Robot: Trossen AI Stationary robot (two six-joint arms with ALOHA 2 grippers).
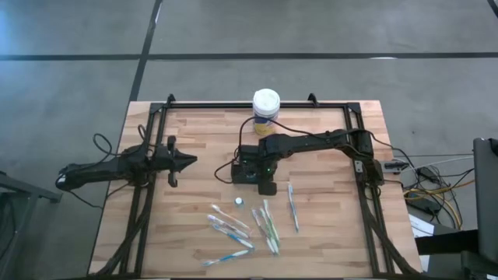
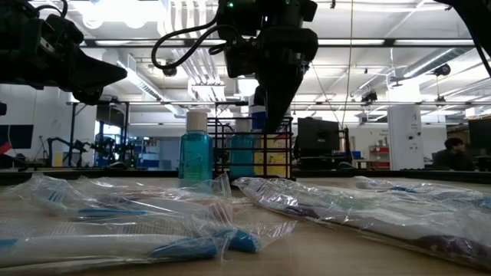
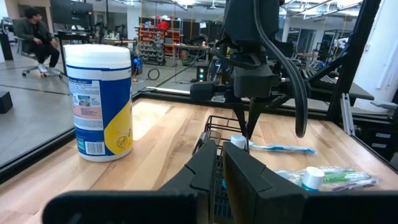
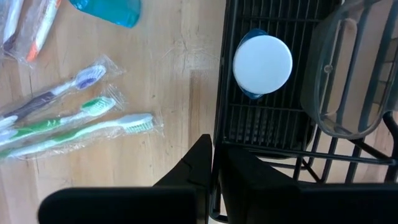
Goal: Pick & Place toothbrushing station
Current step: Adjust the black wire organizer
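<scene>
The toothbrushing station, a small black wire caddy point(image 1: 247, 167), stands on the wooden table near its middle. A white-capped blue bottle point(image 4: 262, 65) stands inside it, next to a clear cup point(image 4: 348, 81). My right gripper point(image 4: 216, 165) comes down on the caddy's side wall and is shut on it; it also shows in the left wrist view point(image 3: 245, 127). My left gripper point(image 1: 191, 161) is shut and empty, held above the table to the caddy's left and pointing at it. My right gripper pinches the caddy's wire side wall point(image 4: 216, 134) at its top edge, one finger inside the caddy and one outside over the wood. The fingers come from above, pointing down. The caddy sits upright; I cannot tell whether its base has left the table.
A white-lidded, yellow-labelled round canister point(image 1: 266, 105) stands at the table's far edge. Several toothbrushes in clear wrappers point(image 1: 241, 225) lie near the front edge. A second blue bottle point(image 2: 196, 149) stands on the table close to the caddy. A black frame point(image 1: 156, 124) borders the table.
</scene>
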